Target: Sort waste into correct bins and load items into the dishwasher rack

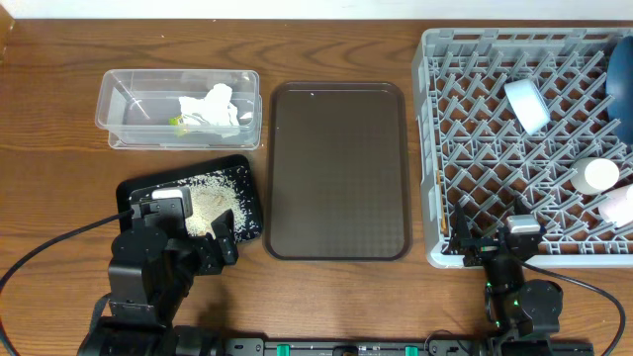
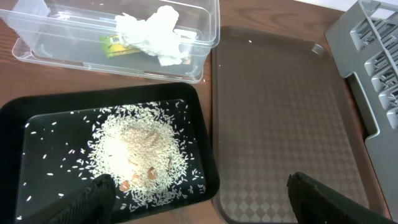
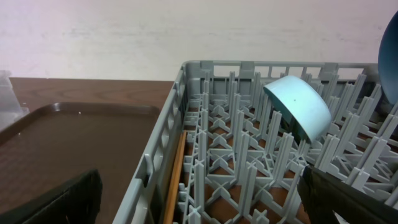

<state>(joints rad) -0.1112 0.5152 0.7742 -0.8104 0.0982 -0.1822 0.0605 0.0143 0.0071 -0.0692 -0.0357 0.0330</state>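
All waste looks binned: tissue (image 1: pixel 213 107) and wrapper (image 2: pixel 115 43) in the clear tub (image 1: pixel 119 89) at the far-left corner, rice (image 1: pixel 210 198) in the black tray (image 1: pixel 134 188) at the near-left. The right-edge rack (image 1: pixel 435 148) holds dish (image 1: pixel 621 74), bowl (image 1: pixel 527 104), two pale cups and one visible chopstick (image 3: pixel 176 174). Left gripper (image 2: pixel 199 199) and right gripper (image 3: pixel 199 199) gape wide, empty.

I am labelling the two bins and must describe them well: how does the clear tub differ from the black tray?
The clear tub is transparent, while the black tray is opaque. The clear tub has high walls; the black tray is shallow. The clear tub holds crumpled tissue and a yellow-green wrapper; the black tray holds rice-like grains. Both are rectangular and lie beside the brown serving tray.
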